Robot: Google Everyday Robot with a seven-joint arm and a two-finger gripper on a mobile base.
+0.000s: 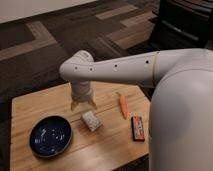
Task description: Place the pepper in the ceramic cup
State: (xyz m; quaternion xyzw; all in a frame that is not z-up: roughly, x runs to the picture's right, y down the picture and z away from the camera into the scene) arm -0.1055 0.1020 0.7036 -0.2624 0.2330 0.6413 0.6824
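Observation:
The pepper (122, 106) is slim and orange-red and lies on the wooden table (30, 110), right of centre, stem end pointing away. A small white speckled block (91, 120) sits near the table's middle. My gripper (83, 105) points down over the table, just behind and slightly left of the block and well left of the pepper. Its fingers are spread apart and hold nothing.
A wide dark blue bowl (50, 136) stands at the front left. A dark red-edged packet (137, 127) lies in front of the pepper near the right edge. My white arm (150, 70) and body fill the right side. Carpet surrounds the table.

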